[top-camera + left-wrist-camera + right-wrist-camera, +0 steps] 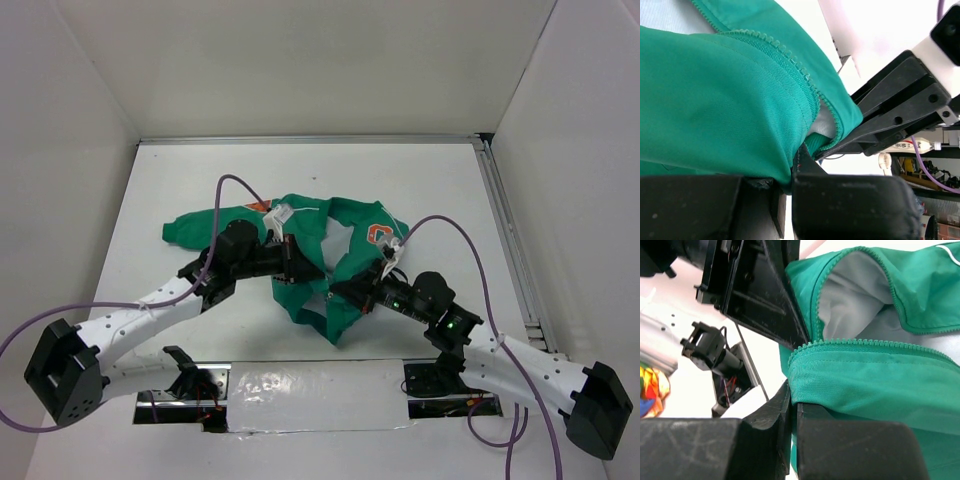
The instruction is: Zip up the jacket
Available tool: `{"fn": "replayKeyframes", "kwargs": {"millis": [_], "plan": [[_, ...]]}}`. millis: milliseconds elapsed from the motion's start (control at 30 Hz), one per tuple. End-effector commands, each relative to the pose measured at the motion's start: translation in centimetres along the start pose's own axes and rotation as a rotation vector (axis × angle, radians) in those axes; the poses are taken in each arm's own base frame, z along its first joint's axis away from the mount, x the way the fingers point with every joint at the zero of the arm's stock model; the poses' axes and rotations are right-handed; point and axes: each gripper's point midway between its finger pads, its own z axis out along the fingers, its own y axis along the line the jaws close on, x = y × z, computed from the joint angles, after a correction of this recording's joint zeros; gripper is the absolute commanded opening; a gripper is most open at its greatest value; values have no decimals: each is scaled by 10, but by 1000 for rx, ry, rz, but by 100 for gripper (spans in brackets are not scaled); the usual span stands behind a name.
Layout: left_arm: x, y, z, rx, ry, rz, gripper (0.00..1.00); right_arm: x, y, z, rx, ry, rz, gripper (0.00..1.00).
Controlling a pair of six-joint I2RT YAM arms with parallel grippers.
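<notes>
From above, the left arm reaches from its base at the lower left, up and to the right, wrist well above the tabletop (160,190), with a purple cable (213,222) looping over it. The left tool (300,268) is in view above the cloth, but its fingertips cannot be made out from that view. Its wrist camera shows the two black fingers (850,205) pressed together at the bottom edge, pinching a green fold just below a line of zipper teeth (785,52). The slider is not visible anywhere.

The jacket (298,298) lies crumpled at the middle of the tabletop, front open. One sleeve trails left, an orange shoulder patch (258,206) sits near the collar, and the orange G patch (375,235) lies on the right panel. Bunching hides how the two zipper edges sit against each other.

The right arm comes from the lower right, angled up and left, forearm raised well above the table. The right tool (345,293) nearly meets the left one at the jacket's lower front. Its wrist camera shows its fingers (855,450) clamped on a green hem under a second tooth row (855,342), with white lining (850,295) gaping behind it.
</notes>
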Motion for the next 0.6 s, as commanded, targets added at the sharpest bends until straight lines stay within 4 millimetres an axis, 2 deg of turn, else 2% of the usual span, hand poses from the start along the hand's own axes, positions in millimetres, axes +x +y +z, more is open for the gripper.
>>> {"fn": "replayKeyframes", "kwargs": {"millis": [0,100,367,567], "plan": [[-14,-29,-7,113,-64,56,0,-18,16,1,-81,-47,-80,0],[-13,-28,-11,113,-79,67,0,-18,9,2,-40,-40,-75,0],[-4,-38,-17,182,-66,128,0,-28,14,2,-53,-70,-87,0],[-4,-35,-13,163,-62,161,0,-31,19,0,-69,-72,-85,0]]}}
